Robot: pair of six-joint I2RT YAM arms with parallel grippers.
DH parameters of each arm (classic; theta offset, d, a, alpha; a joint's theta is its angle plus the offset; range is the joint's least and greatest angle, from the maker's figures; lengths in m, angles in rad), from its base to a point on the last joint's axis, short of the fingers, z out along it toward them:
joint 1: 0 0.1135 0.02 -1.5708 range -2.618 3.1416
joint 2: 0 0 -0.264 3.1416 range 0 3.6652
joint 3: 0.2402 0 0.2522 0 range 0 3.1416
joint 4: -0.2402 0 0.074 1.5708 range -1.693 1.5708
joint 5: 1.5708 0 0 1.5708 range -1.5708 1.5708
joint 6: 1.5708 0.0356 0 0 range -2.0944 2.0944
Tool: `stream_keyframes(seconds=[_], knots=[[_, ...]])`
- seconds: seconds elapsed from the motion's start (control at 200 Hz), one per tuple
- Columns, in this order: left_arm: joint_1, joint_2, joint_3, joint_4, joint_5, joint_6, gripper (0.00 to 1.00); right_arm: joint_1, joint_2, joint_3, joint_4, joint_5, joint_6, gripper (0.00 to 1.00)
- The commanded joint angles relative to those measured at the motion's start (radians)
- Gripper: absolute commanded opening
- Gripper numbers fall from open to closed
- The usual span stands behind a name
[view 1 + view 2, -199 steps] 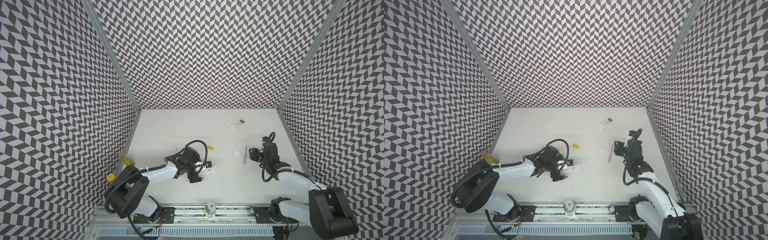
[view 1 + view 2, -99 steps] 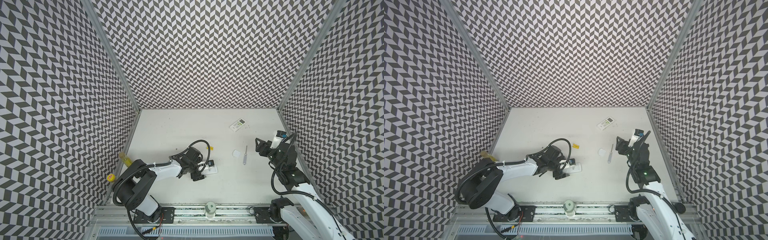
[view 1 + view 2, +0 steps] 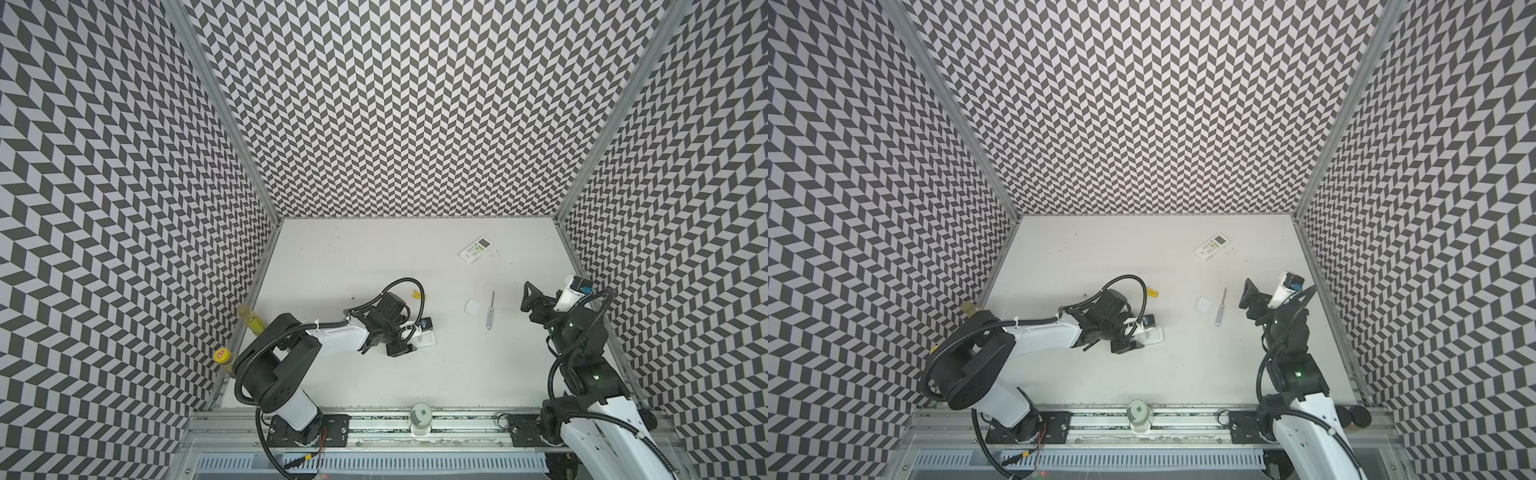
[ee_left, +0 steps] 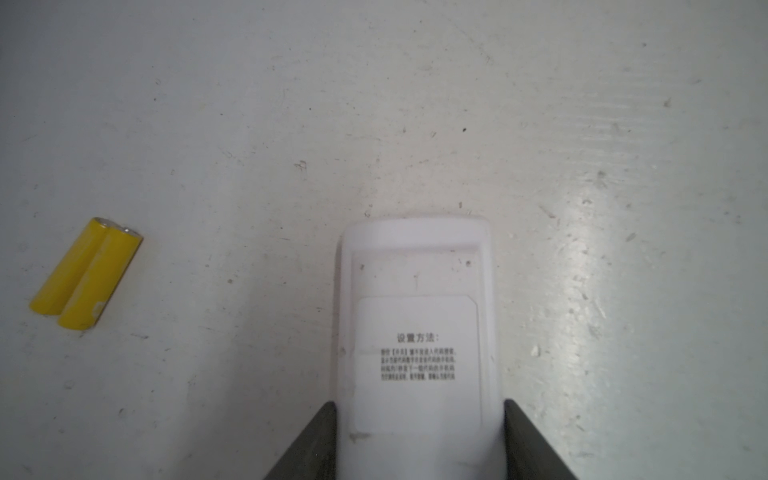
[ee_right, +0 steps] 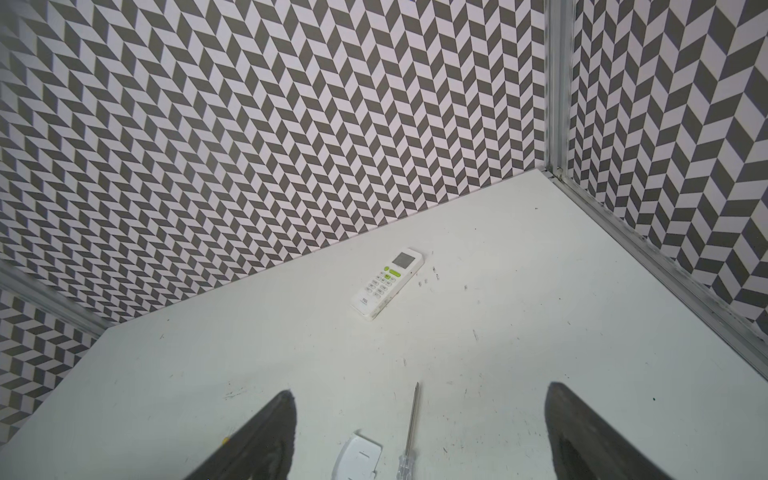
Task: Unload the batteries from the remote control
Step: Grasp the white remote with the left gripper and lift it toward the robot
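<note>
Counting two yellow batteries, flat on the table, side by side and touching, at left in the left wrist view. Pointing metal-capped ends to the upper right there, long axes running lower left to upper right. Counting two remotes: face-down remote at lower centre, flanked closely by left gripper, firm hold impossible to tell; face-up remote mid-frame in the right wrist view. Counting one cover, one screwdriver just beside it. Right gripper spread wide, holding nothing.

Bare table lies between yellow batteries and white cover.
</note>
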Motion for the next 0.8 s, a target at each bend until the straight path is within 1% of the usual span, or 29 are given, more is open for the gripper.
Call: stream_keyframes(seconds=[0.0, 0.165, 0.285, 0.376, 0.626, 0.796], knots=[[-0.007, 0.029, -0.016, -0.027, -0.043, 0.014, 0.54, -0.004, 0.0, 0.003, 0.026, 0.026, -0.009, 0.91], [-0.006, 0.011, -0.037, -0.007, -0.059, 0.014, 0.49, -0.004, -0.01, -0.002, 0.027, 0.033, -0.007, 0.91], [0.0, -0.005, -0.055, 0.021, -0.078, 0.005, 0.42, -0.004, -0.002, -0.001, 0.025, 0.047, -0.003, 0.91], [0.013, -0.014, -0.063, 0.03, -0.078, 0.004, 0.39, -0.004, 0.001, -0.001, 0.026, 0.045, -0.003, 0.91], [0.083, -0.052, -0.094, 0.052, -0.075, 0.02, 0.32, -0.004, 0.002, -0.002, 0.024, 0.05, 0.002, 0.91], [0.14, -0.085, -0.108, 0.067, -0.08, 0.017, 0.29, -0.004, 0.007, -0.002, 0.027, 0.048, 0.003, 0.9]])
